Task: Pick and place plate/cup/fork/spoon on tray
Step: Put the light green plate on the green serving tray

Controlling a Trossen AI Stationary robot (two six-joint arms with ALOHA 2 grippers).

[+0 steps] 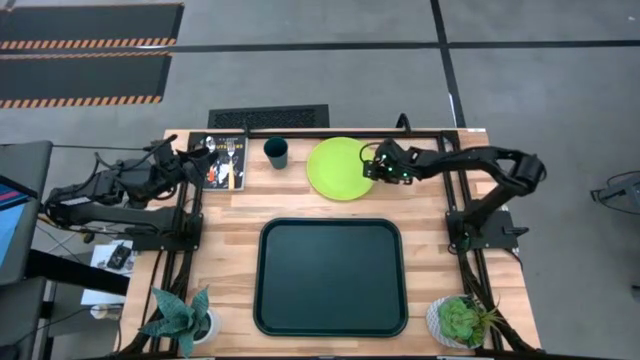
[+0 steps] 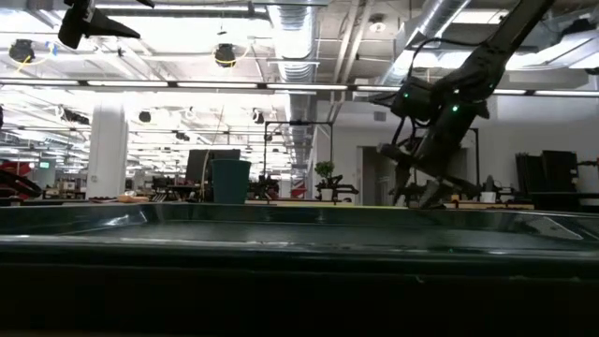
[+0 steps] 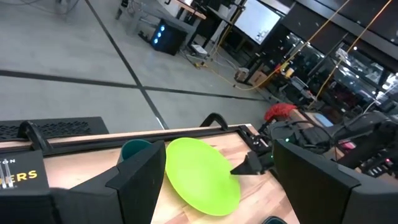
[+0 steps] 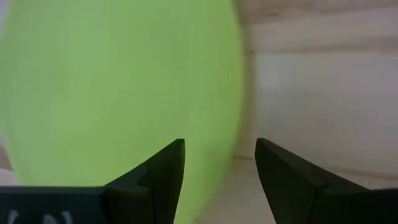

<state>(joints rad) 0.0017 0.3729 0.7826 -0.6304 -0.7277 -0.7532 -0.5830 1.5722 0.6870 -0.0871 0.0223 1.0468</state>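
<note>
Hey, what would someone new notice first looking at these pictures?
The bright lime plate at the table's far edge stands out, with the right gripper open at its rim. In front of it lies the big dark tray, nothing on it. The left gripper waits over a book with cutlery on its cover beside the small cup.

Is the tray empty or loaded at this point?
Empty. The high view shows the tray bare, with the plate and cup on the table behind it and the right hand at the plate's rim.
</note>
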